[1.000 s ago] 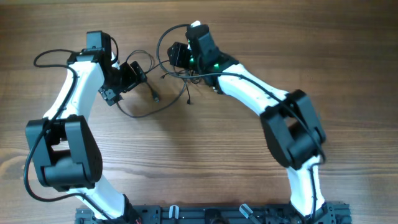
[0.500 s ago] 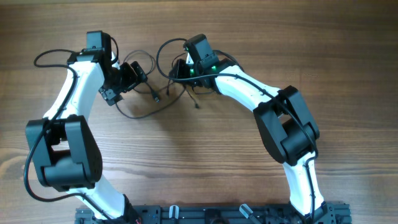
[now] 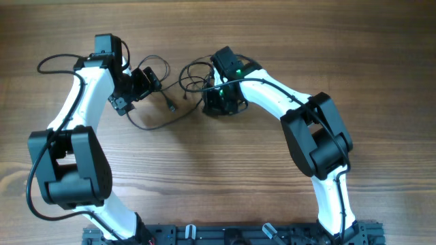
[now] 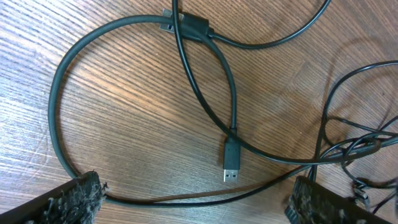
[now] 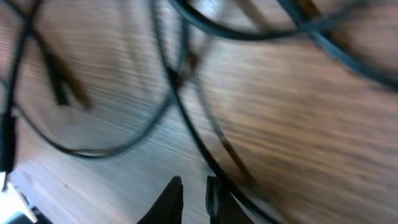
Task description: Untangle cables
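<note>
The cables (image 3: 193, 76) lie tangled between my two arms, with a loop (image 3: 163, 121) trailing toward the front. In the left wrist view a thicker cable (image 4: 59, 93) curls in a ring and ends in a USB plug (image 4: 231, 167). Thin cords (image 4: 348, 146) cross at the right. My left gripper (image 4: 196, 200) (image 3: 148, 80) is open, and a strand lies on the table between its pads. My right gripper (image 5: 194, 193) (image 3: 219, 102) has its fingers almost together. Nothing shows in the narrow gap. One cord (image 5: 186, 118) runs along the outside of its right finger. That view is blurred.
The wooden table (image 3: 204, 177) stretches toward the front between the two arm bases. A thicker black wire (image 3: 51, 62) on the left arm loops out at the far left. A dark rail (image 3: 225, 235) runs along the front edge.
My right gripper has swung down and right over the tangle while its fingers closed. The big loop at the back has shrunk and shifted with it. The left arm has not moved.
</note>
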Robot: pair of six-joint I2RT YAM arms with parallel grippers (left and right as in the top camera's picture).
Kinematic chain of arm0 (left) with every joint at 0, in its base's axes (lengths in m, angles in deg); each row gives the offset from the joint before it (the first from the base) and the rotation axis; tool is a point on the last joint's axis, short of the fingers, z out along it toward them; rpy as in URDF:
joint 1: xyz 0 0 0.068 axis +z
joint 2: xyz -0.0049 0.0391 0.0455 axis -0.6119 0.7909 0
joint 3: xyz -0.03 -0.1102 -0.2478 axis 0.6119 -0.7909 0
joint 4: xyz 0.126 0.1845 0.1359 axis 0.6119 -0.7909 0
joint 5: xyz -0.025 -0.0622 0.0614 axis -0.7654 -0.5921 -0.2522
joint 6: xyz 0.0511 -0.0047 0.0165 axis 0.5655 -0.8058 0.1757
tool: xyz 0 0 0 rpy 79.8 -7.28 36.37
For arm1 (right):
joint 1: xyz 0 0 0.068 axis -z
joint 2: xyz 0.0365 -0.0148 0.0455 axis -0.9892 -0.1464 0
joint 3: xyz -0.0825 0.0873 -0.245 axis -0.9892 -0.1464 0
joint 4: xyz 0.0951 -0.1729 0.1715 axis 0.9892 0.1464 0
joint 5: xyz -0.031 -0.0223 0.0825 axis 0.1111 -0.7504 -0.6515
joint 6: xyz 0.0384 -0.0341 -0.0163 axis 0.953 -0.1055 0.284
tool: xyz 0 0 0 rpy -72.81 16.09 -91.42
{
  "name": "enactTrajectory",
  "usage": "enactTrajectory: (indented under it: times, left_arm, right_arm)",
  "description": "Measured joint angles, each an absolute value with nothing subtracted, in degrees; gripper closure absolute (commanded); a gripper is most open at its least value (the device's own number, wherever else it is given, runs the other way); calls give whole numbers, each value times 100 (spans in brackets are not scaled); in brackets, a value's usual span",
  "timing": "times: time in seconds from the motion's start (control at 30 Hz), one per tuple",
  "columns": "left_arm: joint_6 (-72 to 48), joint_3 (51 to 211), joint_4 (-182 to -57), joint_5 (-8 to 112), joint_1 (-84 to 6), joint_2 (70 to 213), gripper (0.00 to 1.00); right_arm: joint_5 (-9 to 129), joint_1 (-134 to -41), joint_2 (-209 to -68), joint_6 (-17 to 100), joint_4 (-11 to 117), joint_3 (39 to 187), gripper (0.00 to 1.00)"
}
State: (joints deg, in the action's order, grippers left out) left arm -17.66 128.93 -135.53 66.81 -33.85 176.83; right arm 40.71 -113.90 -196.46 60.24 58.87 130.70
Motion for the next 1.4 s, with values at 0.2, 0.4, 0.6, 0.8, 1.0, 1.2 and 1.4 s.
enactTrajectory:
  times: [0.2,0.4,0.6,0.8,1.0,1.2,1.4]
  left_arm:
    - [-1766,12893,-13553,6677,-3385,17683,0]
    - [-1766,12893,-13556,6674,-3385,17683,0]
    - [-1766,12893,-13556,6655,-3385,17683,0]
    - [-1766,12893,-13556,6655,-3385,17683,0]
    - [-1766,12893,-13553,6655,-3385,17683,0]
    - [-1766,12893,-13553,6655,-3385,17683,0]
    - [-1766,12893,-13553,6655,-3385,17683,0]
  right_arm:
    - [4239,-11361,-19537,5891,6564,13252,77]
    - [5013,-11331,-18632,5729,6654,13527,66]
    - [6283,-11324,-18250,5662,6260,13617,57]
    - [6729,-11276,-18438,5653,5729,13593,54]
    - [6814,-11276,-18820,5784,5725,13593,51]
    - [6829,-11276,-19240,5871,5723,13590,56]
    - [6823,-11276,-19456,6011,5727,13586,67]
